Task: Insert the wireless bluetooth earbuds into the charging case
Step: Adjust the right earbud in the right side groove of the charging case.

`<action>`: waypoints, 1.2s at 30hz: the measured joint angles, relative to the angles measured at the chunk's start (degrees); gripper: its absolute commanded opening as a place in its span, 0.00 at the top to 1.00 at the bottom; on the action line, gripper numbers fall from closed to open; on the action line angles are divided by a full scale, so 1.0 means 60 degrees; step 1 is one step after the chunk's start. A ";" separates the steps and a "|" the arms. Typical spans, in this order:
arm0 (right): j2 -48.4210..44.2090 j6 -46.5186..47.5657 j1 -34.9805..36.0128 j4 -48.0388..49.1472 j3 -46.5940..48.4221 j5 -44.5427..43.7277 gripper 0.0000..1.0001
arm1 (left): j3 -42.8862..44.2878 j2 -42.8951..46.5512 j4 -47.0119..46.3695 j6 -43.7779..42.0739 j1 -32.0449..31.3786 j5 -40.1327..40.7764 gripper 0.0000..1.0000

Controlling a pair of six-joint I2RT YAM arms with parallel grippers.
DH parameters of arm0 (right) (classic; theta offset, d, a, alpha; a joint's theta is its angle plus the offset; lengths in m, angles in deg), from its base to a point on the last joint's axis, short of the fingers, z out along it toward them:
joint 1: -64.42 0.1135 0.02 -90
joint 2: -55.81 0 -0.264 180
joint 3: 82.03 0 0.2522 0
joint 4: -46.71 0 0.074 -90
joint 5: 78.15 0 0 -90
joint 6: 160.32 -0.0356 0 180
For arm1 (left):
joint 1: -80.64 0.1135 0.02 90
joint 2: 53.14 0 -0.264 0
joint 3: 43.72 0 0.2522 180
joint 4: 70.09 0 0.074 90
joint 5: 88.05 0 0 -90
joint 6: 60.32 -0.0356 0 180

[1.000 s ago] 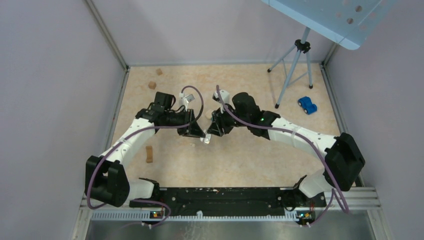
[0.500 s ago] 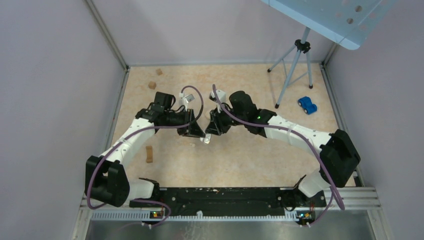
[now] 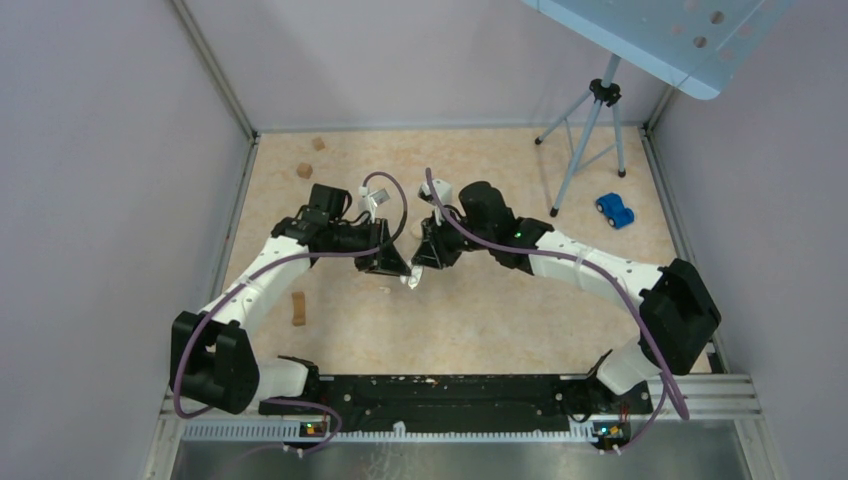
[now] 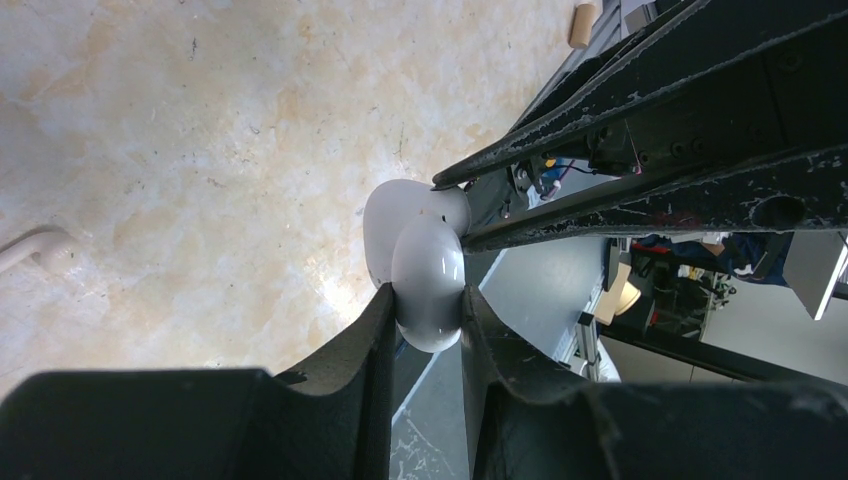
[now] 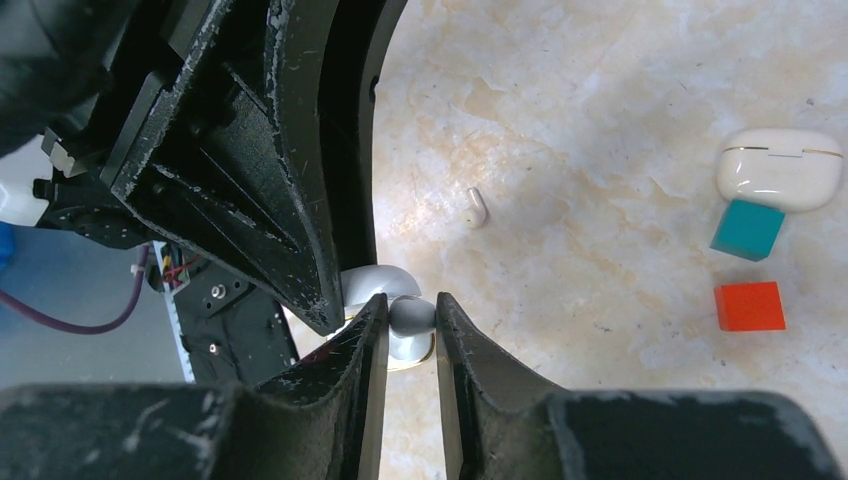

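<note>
The charging case (image 4: pixel 430 268) was squeezed in the left hand (image 4: pixel 428 302) so it could not slip. An earbud was pinched by the right hand (image 5: pixel 411 306).

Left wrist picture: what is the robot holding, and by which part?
The charging case, squeezed across its rounded sides in the left gripper.
</note>
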 measured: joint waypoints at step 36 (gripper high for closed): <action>-0.0372 -0.2229 0.0157 0.0627 -0.0900 -0.1402 1.00 | 0.0084 -0.0426 0.0131 0.0040 0.0215 -0.0004 1.00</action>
